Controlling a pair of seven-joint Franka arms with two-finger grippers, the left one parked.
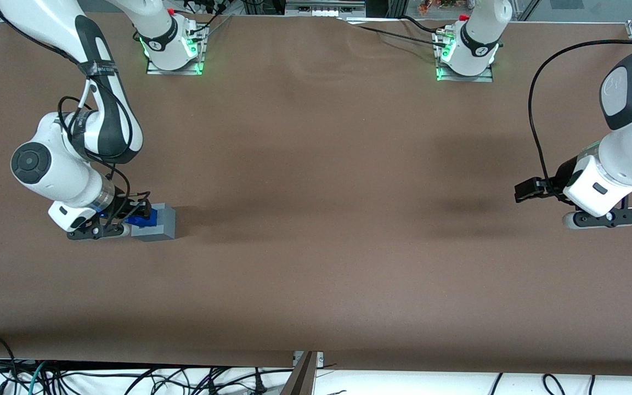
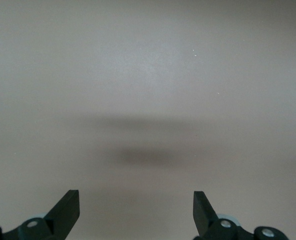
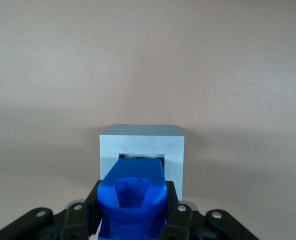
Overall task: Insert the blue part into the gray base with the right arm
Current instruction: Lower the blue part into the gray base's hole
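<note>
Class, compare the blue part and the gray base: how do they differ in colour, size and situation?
The blue part is bright blue with a lumpy shape; the gray base is pale, boxy and wider. The gripper clamps the blue part at the base's recess; the base rests on the table. Both are small blocks.

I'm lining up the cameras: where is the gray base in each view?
Front view: gray base on the table at the working arm's end, the gripper against it.
Right wrist view: gray base just past the held blue part.
Left wrist view: not in it.
Shared landmark: the blue part.
</note>
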